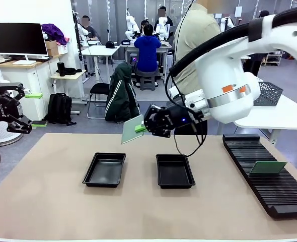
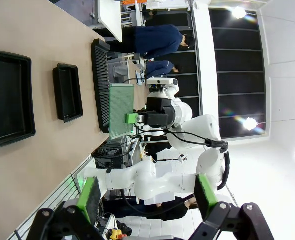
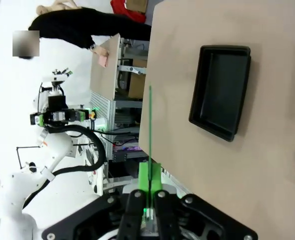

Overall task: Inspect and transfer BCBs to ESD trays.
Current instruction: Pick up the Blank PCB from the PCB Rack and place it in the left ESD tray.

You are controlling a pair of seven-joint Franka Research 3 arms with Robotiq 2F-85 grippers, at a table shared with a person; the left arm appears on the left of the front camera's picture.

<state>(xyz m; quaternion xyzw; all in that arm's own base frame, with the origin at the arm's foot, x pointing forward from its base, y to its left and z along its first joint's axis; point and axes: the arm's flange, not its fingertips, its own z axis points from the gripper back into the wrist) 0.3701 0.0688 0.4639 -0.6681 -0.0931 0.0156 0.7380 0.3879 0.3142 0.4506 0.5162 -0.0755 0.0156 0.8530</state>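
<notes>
Right claw (image 1: 141, 128) clamped on a green board (image 1: 131, 130) in the air, two black trays (image 1: 110, 155) on the table (image 1: 48, 212), left claw (image 1: 25, 110) open

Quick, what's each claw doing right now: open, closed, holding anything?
Left claw: open, holding nothing.
Right claw: closed on a BCB, held up above the table.

Green BCB (image 1: 131, 130); black ESD trays (image 1: 104, 170); black ribbed rack (image 1: 269, 177); beige table (image 1: 48, 201).
</notes>
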